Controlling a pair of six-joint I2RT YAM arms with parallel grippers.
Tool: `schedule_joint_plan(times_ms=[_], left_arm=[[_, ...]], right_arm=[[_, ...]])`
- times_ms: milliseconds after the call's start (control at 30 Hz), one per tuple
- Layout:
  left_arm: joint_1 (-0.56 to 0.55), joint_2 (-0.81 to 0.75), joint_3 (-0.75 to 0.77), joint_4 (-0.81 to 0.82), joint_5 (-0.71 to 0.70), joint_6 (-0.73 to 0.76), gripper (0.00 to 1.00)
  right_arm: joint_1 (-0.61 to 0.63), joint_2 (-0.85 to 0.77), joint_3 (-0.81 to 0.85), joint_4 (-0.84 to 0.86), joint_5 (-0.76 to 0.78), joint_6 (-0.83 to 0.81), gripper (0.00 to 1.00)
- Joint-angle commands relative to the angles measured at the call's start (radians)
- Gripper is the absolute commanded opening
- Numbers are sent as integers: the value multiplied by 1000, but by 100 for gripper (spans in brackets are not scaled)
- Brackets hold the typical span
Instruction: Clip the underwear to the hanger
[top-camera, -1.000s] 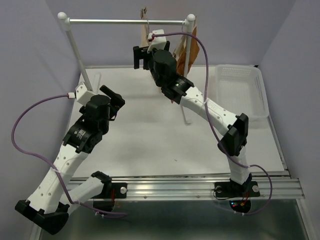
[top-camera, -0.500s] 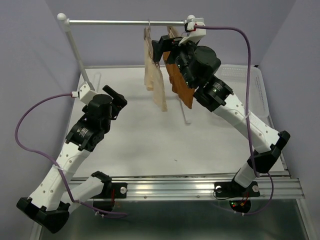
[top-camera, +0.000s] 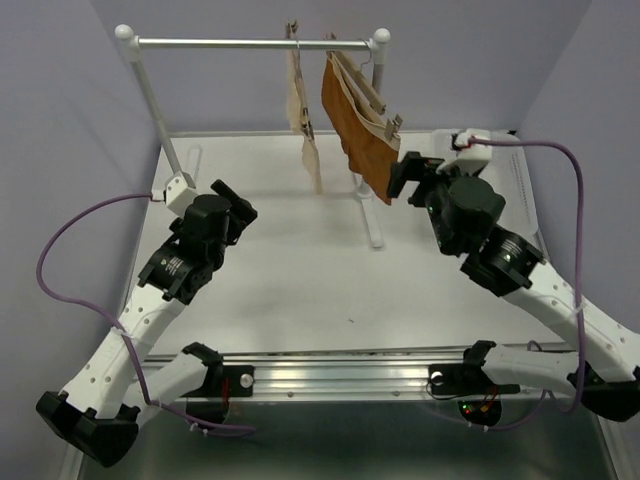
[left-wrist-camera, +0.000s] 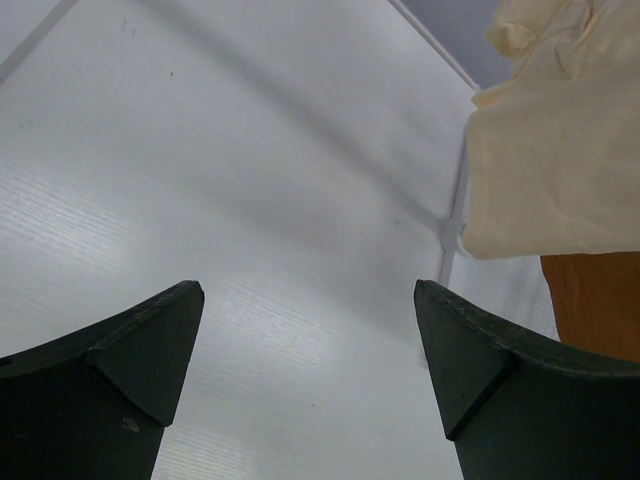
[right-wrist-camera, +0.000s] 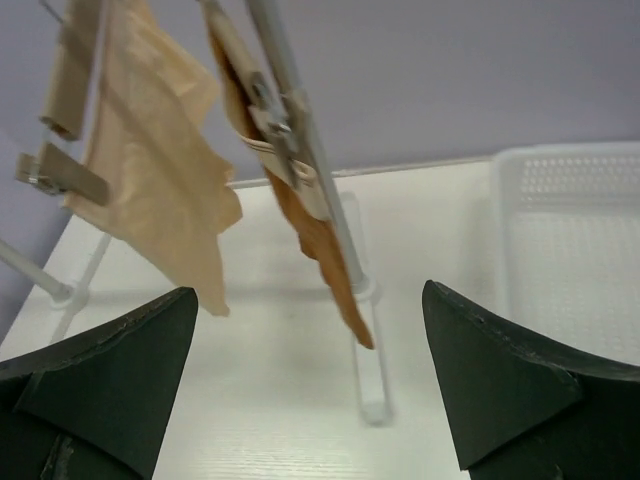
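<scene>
Left gripper (top-camera: 236, 204): jaws spread wide, nothing between them; the left wrist view shows only bare table between the two dark fingers (left-wrist-camera: 130, 365).
Left arm: elbow folded low at the near left corner, forearm rising diagonally to the wrist, the tool aimed up and right toward the rack and well apart from it.
Right gripper (top-camera: 404, 177): jaws parted and empty; its fingers (right-wrist-camera: 515, 395) frame the hanging clothes without touching them.
Right arm: lower link lies along the near edge out to the right, forearm comes back up and left, the tool pointing at the lower edge of the rust-brown garment (top-camera: 358, 125), just beside it.
Underwear (top-camera: 304, 125): hangs off the table from the hanger (top-camera: 293, 62), left of the rust-brown garment, drooping to a point; a metal clip (right-wrist-camera: 62, 175) sits at its edge.
Hanger: hooked on the rail (top-camera: 220, 43), seen edge-on from above.
Second hanger (right-wrist-camera: 258, 85): carries the rust-brown garment, near the rail's right post.
Basket (top-camera: 492, 178): white, at the table's (top-camera: 300, 290) far right, behind the right wrist.
</scene>
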Motion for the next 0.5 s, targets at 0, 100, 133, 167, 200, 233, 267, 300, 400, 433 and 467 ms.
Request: schedule_joint_plan(times_ms=[0, 100, 133, 167, 200, 233, 267, 300, 400, 433, 467], left_arm=[[7, -10, -32, 7, 3, -1, 99], [8, -5, -44, 1, 2, 0, 99], [8, -7, -50, -1, 3, 2, 99], [7, -7, -53, -1, 3, 0, 99], [8, -8, -58, -4, 5, -4, 99], [8, -10, -67, -2, 14, -6, 99], [7, -13, -73, -2, 19, -8, 99], [8, -14, -79, -2, 22, -9, 99], [7, -20, -110, 5, 32, -6, 99], [8, -19, -119, 4, 32, -9, 99], [7, -19, -122, 2, 32, -11, 99]], right_arm=[[-2, -174, -175, -232, 154, 214, 100], [-2, -247, -266, -392, 149, 379, 100], [-2, -268, -286, -454, 142, 407, 100], [-2, -274, -306, -470, 128, 430, 100], [-2, -282, -329, -480, 119, 449, 100], [-2, -288, -376, -493, 118, 467, 100], [-2, -293, -399, -506, 118, 489, 100], [-2, -293, -419, -534, 129, 531, 100], [-2, -282, -475, -571, 152, 607, 100], [-2, -275, -488, -570, 152, 633, 100], [-2, -271, -510, -570, 151, 650, 100]])
